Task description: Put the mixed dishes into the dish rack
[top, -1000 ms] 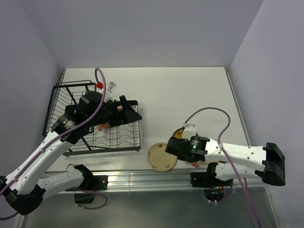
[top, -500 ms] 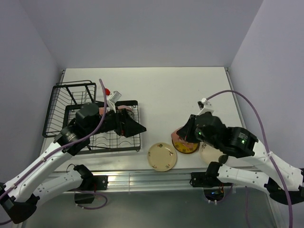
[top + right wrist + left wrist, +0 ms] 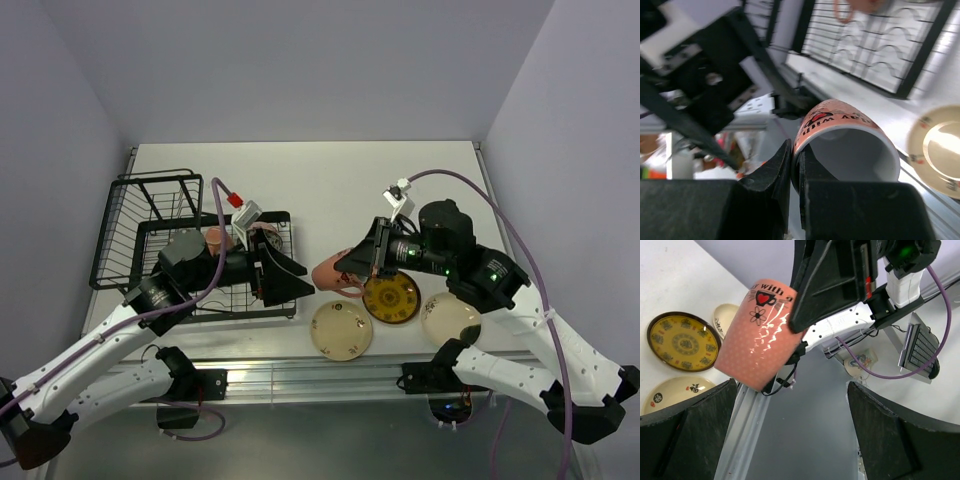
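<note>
Nearest me, along the table's front edge, 2 cream plates [image 3: 341,330] [image 3: 450,318] lie flat with the yellow plate [image 3: 391,298] between them and a little farther in. None of the 3 is in the rack yet.

Just above and behind them the right gripper [image 3: 795,160] hangs a pink mug [image 3: 333,270] in the air, pinching its rim with 1 finger inside and 1 outside. The left gripper [image 3: 288,278] faces it from the rack side with its jaws spread wide and nothing in them.

This looks like a handover. I'd bring the left jaws around the mug's body near its base, well away from the right fingers. The right should let go only once that grip is firm. The glossy wall may slip, so a square bite matters.

Farther back the rack [image 3: 120,215] holds what looks like another mug [image 3: 214,238]. Its right rim sits close beside the left gripper, so I'd lift before swinging over the wires. The front edge is close in front of the plates. Bare table [image 3: 400,190] beyond gives the room.
</note>
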